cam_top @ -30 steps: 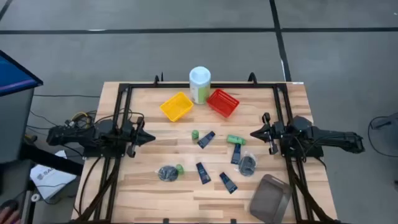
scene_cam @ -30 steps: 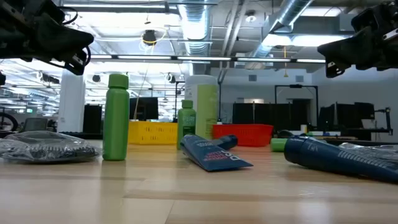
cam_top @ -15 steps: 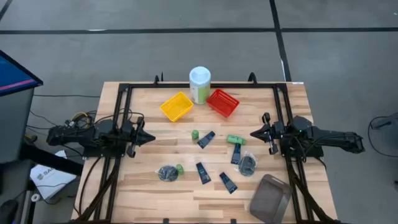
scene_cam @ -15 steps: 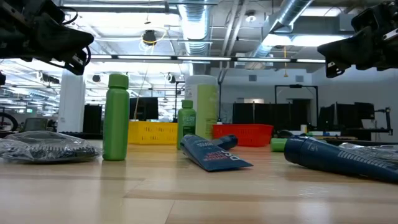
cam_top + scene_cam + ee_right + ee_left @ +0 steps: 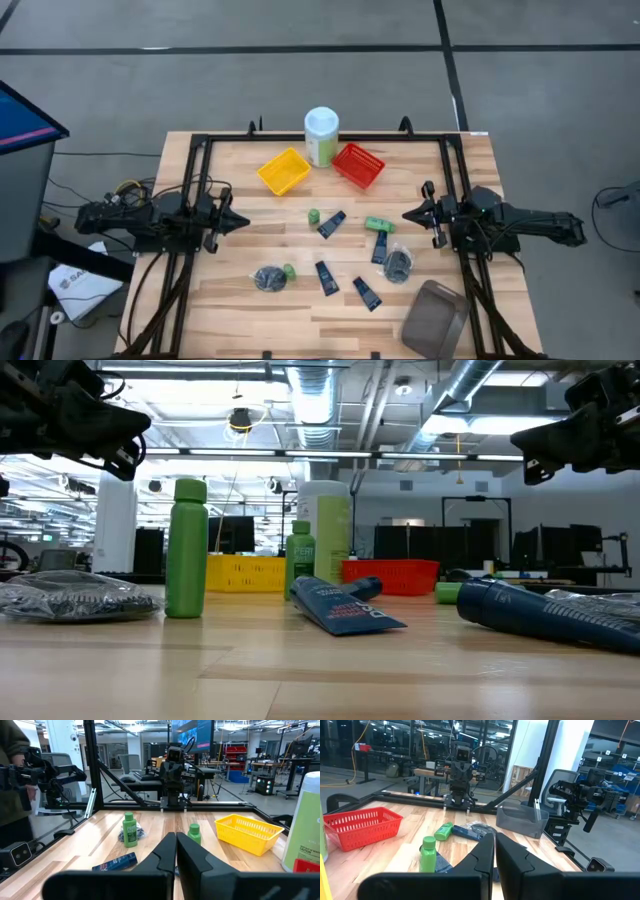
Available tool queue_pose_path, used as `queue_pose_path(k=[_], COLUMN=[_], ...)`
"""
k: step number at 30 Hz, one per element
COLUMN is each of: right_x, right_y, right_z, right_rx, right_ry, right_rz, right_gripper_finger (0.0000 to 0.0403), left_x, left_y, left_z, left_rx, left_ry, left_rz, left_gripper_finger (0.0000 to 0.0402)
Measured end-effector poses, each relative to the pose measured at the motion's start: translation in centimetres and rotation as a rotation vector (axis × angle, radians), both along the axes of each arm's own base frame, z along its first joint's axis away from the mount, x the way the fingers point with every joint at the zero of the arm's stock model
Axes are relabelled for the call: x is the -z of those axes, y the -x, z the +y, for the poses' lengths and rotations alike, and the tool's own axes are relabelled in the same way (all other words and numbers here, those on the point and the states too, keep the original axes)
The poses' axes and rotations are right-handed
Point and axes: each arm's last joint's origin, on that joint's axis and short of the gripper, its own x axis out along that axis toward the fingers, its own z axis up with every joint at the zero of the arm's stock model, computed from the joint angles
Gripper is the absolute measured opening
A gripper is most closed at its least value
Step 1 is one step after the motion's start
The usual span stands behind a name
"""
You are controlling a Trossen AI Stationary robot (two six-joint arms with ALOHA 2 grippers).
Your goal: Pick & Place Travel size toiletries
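Right now my left gripper (image 5: 238, 221) hangs over the left-middle of the high view with its fingers pressed together, gripping nothing and touching nothing. My right gripper (image 5: 412, 214) mirrors it at right-middle, fingers likewise together and empty, held above the table (image 5: 230, 300).

Between them, across the centre of the high view, lie the toiletries. An upright green bottle (image 5: 314, 216) stands just beside a flat navy tube (image 5: 331, 224). To the right, a green bottle on its side (image 5: 379, 224) lies next to another navy tube (image 5: 380, 247), with a dark clear-wrapped bundle (image 5: 398, 265) just below it. Lower left sits a second wrapped bundle (image 5: 268, 279), a small green bottle (image 5: 288, 270) touching it. Two more navy tubes (image 5: 325, 277) (image 5: 366, 293) lie at lower centre.

Toward the top stand a yellow basket (image 5: 284, 171), a red basket (image 5: 358, 165) and a tall pale canister (image 5: 321, 136); a grey container (image 5: 435, 318) sits at lower right.
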Motion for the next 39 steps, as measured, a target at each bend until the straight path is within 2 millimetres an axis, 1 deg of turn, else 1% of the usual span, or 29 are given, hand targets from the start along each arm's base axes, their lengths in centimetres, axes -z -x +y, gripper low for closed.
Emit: queue_pose_path(k=[30,33,39], right_x=[-0.08,-0.25,-0.82], right_y=[0.00,0.02,0.09], right_z=[0.00,0.02,0.03], right_rx=[0.000,-0.008,-0.033], right_ry=[-0.003,-0.119,-0.459], right_rz=[-0.008,-0.010,-0.025], right_gripper_finger=[0.0007,0.0007,0.0007], left_x=[-0.30,-0.32,-0.39], left_y=[0.02,0.03,0.03], left_z=[0.00,0.00,0.00], left_rx=[-0.001,0.000,-0.001], left_ry=[-0.004,-0.004,-0.005], left_rz=[-0.031,-0.034,-0.041], left_gripper_finger=[0.0011,0.0011,0.0011])
